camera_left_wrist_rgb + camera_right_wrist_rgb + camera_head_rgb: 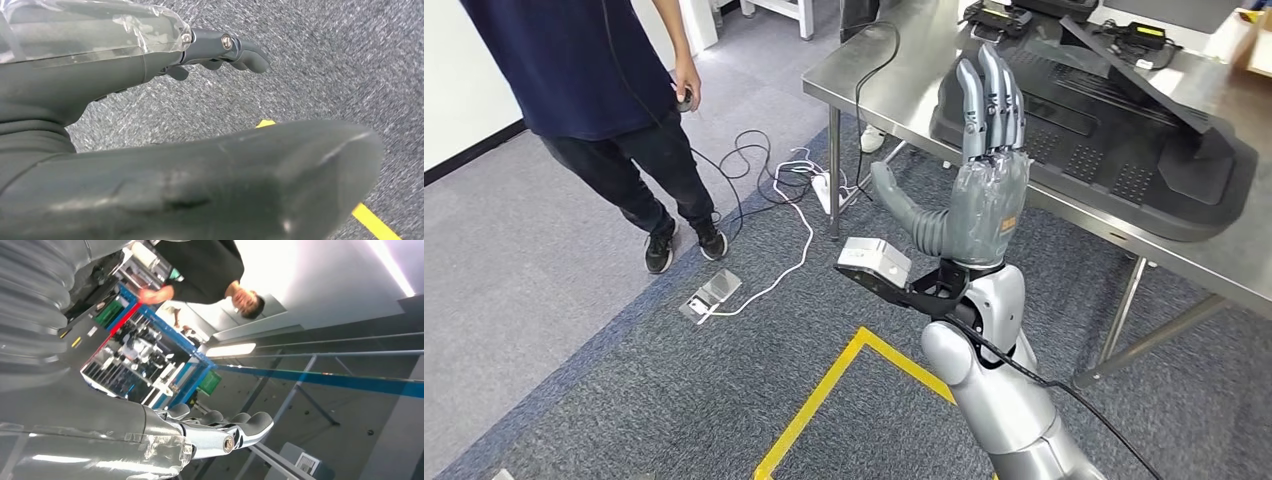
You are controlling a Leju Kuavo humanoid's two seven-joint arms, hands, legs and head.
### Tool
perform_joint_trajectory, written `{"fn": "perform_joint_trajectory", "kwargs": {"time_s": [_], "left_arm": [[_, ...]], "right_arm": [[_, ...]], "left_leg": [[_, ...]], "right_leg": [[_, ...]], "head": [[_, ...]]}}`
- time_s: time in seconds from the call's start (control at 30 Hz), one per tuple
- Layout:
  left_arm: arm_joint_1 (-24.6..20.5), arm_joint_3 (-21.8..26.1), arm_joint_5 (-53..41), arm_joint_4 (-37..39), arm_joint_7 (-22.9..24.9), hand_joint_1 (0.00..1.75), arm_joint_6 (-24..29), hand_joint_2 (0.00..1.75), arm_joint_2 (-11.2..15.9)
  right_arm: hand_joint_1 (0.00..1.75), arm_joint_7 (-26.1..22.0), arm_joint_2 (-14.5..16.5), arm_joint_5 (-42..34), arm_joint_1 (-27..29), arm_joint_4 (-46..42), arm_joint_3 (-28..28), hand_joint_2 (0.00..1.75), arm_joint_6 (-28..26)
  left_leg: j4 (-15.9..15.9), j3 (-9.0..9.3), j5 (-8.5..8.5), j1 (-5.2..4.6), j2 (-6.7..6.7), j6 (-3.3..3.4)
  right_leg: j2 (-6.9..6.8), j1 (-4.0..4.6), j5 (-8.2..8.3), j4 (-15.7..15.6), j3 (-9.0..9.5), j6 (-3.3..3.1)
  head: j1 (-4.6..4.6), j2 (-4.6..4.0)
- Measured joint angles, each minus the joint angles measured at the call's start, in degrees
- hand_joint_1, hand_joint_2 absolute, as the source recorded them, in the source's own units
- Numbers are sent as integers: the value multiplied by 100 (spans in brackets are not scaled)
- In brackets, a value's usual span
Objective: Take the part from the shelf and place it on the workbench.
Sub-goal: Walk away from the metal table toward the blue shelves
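Raised close before my head camera, my right hand (986, 170) stands upright with the fingers (990, 100) straight and close together and the thumb out to the side, holding nothing. I judge it is lifted this way as a ready pose, since nothing is within its reach to take. From its own wrist camera the same hand (215, 432) shows its fingertips slightly bent against a blue-framed shelf (150, 360) well beyond them, stacked with small items; I take that to be where the part sits, but I cannot pick the part out among them. A person (210, 270) stands by that shelf.

My left hand (220, 50) hangs low over the grey carpet with its fingers open and nearly straight and nothing in them.

Just beyond the raised right hand runs the steel worktop (904, 70), carrying a large black moulded tray (1114, 140) and some chargers. Another person (594, 100) stands well off to the hand's thumb side, with loose cables (774, 180) and a floor socket (712, 295) on the carpet between us, beside a yellow floor line (824, 400). Those cables and the person could get in my way when I walk.
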Motion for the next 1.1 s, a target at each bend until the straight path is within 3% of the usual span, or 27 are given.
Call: {"fn": "perform_joint_trajectory", "kwargs": {"time_s": [0.03, 0.1, 0.2, 0.27, 0.33, 0.37, 0.4, 0.43, 0.5, 0.57, 0.67, 0.73, 0.83, 0.87, 0.9, 0.93, 1.0, 1.03, 1.1], "left_arm": [[-4, 0, 0, 0, 1, 0, 0, 0, -3], [-3, 0, 2, 0, 5, 0, 1, 0, -5], [3, 0, 4, 0, 8, 0, 9, 0, -4], [-6, 0, 6, 0, 8, 0, 15, 0, -5], [-7, 0, 8, 0, 9, 0, 15, 0, -6], [-2, 0, 10, 0, 10, 0, 15, 0, -6], [3, 0, 13, 0, 12, 0, 16, 0, -5], [4, 0, 15, 0, 14, 0, 16, 0, -5], [-1, 0, 18, 0, 17, 0, 16, 0, -5], [-11, 0, 20, 0, 17, 0, 17, 0, -6], [9, 0, 50, 0, 8, 0, 80, 0, -11], [23, 0, 75, 0, -8, 0, 143, 0, -19], [33, 0, 81, 0, -20, 0, 188, 0, -46], [41, 0, 81, 0, -20, 0, 198, 0, -59], [49, 0, 81, 0, -20, 0, 204, 0, -71], [54, 0, 81, 0, -20, 0, 207, 0, -79], [53, 0, 84, 0, -20, 0, 210, 0, -93], [49, 0, 87, 0, -21, 0, 211, 0, -99], [49, 0, 99, 0, -24, 0, 210, 0, -107]], "right_arm": [[0, 1, -1, -3, 0, -1, 0, 175, 0], [0, 9, -5, -13, 1, -3, -1, 175, 0], [0, 17, -11, -9, -12, -4, 0, 175, 0], [0, 17, -11, -7, -23, -6, 1, 175, 0], [0, 17, -14, -7, -25, -6, 3, 175, 0], [0, 17, -15, -9, -25, -6, 7, 175, 0], [0, 17, -17, -10, -25, -6, 14, 175, 0], [0, 17, -17, -13, -26, -6, 22, 175, 0], [0, 16, -17, -15, -30, -6, 39, 175, 0], [0, 15, -19, -15, -40, -6, 47, 175, 0], [0, 15, -21, -15, -58, -6, 50, 175, 0], [0, 15, -23, -15, -68, -6, 51, 175, 0], [0, 15, -29, -20, -63, -6, 51, 175, 0], [0, 16, -33, -22, -56, -6, 51, 175, 0], [0, 16, -35, -24, -52, -6, 51, 175, 0], [0, 17, -37, -24, -51, -6, 51, 175, 0], [0, 17, -38, -24, -52, -6, 51, 175, 0], [0, 19, -38, -23, -54, -6, 51, 175, 0], [0, 31, -40, -19, -53, -6, 51, 175, 1]], "left_leg": [[27, -23, -9, -1, -36, -27], [52, -67, -6, 0, -91, -91], [127, -95, -64, 17, -83, -188], [597, -290, -339, 20, 34, -243], [1323, -633, -653, 32, 107, -284], [1562, -748, -711, 39, 119, -294], [1599, -767, -662, 44, 128, -296], [1404, -670, -512, 47, 143, -289], [634, -284, -145, 40, 238, -253], [113, -54, 7, 5, 325, -201], [17, -50, 9, -20, 282, -104], [-42, -24, 39, 0, 240, -17], [-66, -14, 51, -7, 165, 49], [-63, -13, 49, -14, 128, 55], [-57, -11, 47, -18, 85, 58], [-48, -8, 44, -19, 37, 56], [-20, -8, 31, -12, -62, 36], [8, -26, 21, -16, -112, 15], [37, -72, 21, -8, -197, -45]], "right_leg": [[60, -9, 89, -263, 108, -10], [118, 6, 95, -413, 160, -50], [24, 1, 132, -465, 186, -162], [-66, -14, 147, -500, 214, -218], [-150, -4, 136, -500, 221, -246], [-189, 1, 129, -497, 223, -252], [-223, 3, 122, -494, 227, -253], [-255, 3, 112, -491, 237, -248], [-314, 11, 82, -485, 267, -216], [-358, 35, 59, -478, 281, -166], [-408, 42, 35, -491, 302, -71], [-306, 26, -128, -304, 239, -19], [-129, 19, -633, 708, -236, 2], [-116, 19, -707, 998, -384, 6], [-109, 18, -668, 1098, -447, 7], [-99, 17, -521, 970, -403, 2], [8, 2, -102, 238, -82, -23], [91, -6, 30, -110, 66, -36], [203, 0, 87, -420, 189, -66]], "head": [[4, 0], [0, 0], [-21, 0], [-59, 0], [-82, 0], [-83, 0], [-84, 0], [-85, 0], [-91, 0], [-96, 0], [-85, 0], [-80, 0], [-49, 0], [-41, 0], [-38, 0], [-35, 0], [-24, 0], [-20, 0], [-19, 0]]}}
